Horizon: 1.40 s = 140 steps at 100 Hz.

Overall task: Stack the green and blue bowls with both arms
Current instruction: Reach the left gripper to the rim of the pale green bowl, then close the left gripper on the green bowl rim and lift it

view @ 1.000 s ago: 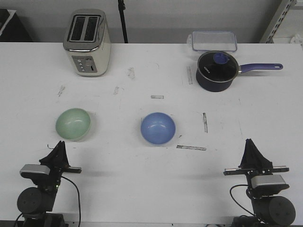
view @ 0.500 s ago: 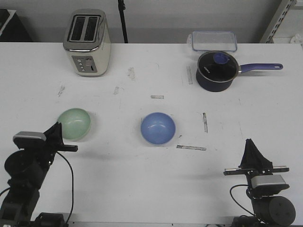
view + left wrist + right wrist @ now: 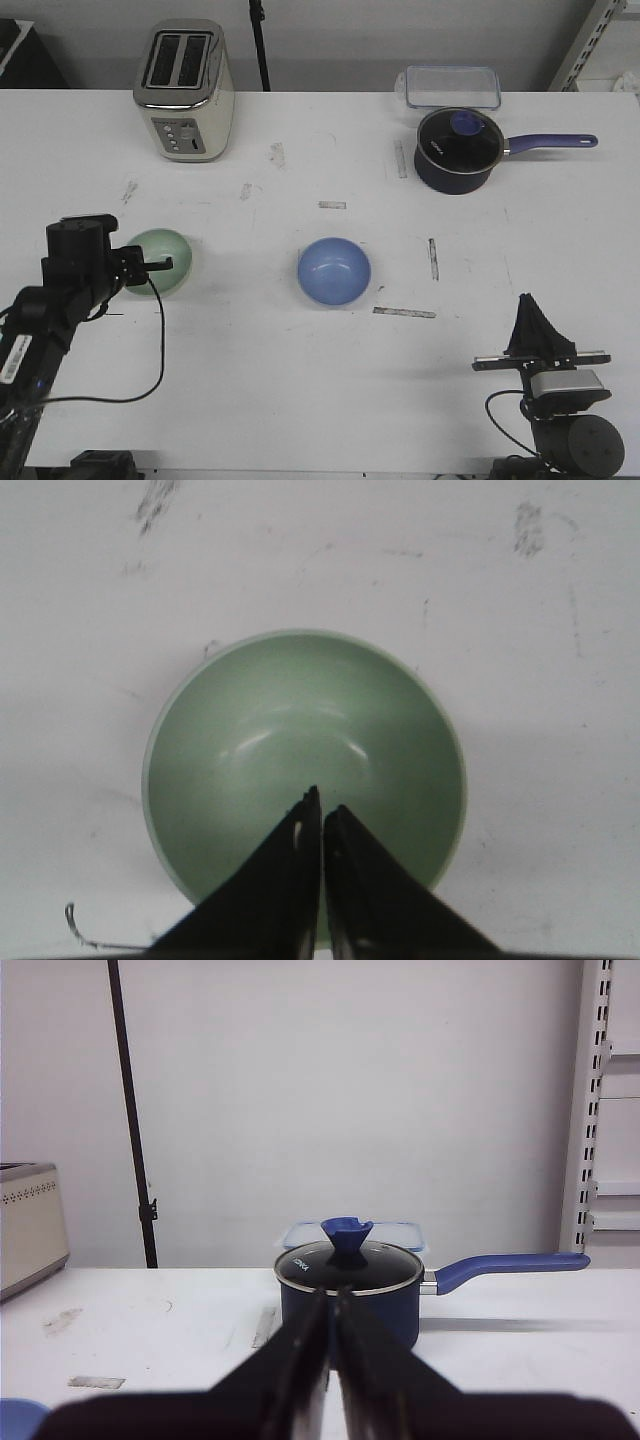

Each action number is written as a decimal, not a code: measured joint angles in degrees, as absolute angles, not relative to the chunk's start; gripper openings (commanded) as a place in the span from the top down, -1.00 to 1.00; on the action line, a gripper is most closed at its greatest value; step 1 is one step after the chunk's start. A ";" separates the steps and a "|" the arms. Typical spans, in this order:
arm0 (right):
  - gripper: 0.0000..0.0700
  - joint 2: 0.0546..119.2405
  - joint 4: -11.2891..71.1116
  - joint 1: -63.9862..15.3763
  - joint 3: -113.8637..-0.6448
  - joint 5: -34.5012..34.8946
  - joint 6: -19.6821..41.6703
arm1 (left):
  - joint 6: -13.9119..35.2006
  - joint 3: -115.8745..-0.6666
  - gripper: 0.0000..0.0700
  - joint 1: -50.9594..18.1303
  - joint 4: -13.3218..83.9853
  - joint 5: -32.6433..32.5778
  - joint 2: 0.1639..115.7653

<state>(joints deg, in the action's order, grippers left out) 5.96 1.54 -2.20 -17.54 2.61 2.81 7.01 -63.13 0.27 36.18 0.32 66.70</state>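
The pale green bowl sits on the white table at the left. It fills the left wrist view, upright and empty. My left gripper hangs over the bowl's near left part; its fingertips are pressed together, holding nothing. The light blue bowl sits upright at the table's middle, apart from both grippers; a sliver of it shows in the right wrist view. My right gripper rests near the front right edge, pointing forward, shut and empty.
A cream toaster stands at the back left. A navy saucepan with a purple handle and a clear lidded box stand at the back right. Tape strips lie right of the blue bowl.
My left arm has swung forward from its rest near the front edge to over the green bowl. The right arm and both bowls have not moved.
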 measured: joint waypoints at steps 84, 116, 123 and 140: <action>0.99 5.96 1.54 -2.20 -17.54 2.61 2.81 | 10.66 -75.59 -0.47 16.93 53.41 10.94 85.58; 0.99 5.96 1.54 -2.20 -17.54 2.61 2.81 | 10.66 -75.59 -0.38 16.86 49.74 11.38 92.58; 0.99 5.96 1.54 -2.20 -17.54 2.61 2.81 | 10.66 -75.59 -0.36 16.84 49.47 11.40 94.17; 0.99 5.96 1.54 -2.20 -17.54 2.61 2.81 | 10.63 -75.59 0.26 16.12 49.28 11.40 97.47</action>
<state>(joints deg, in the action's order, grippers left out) 5.96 1.54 -2.20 -17.54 2.61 2.81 10.63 -75.59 16.12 49.28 11.40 97.47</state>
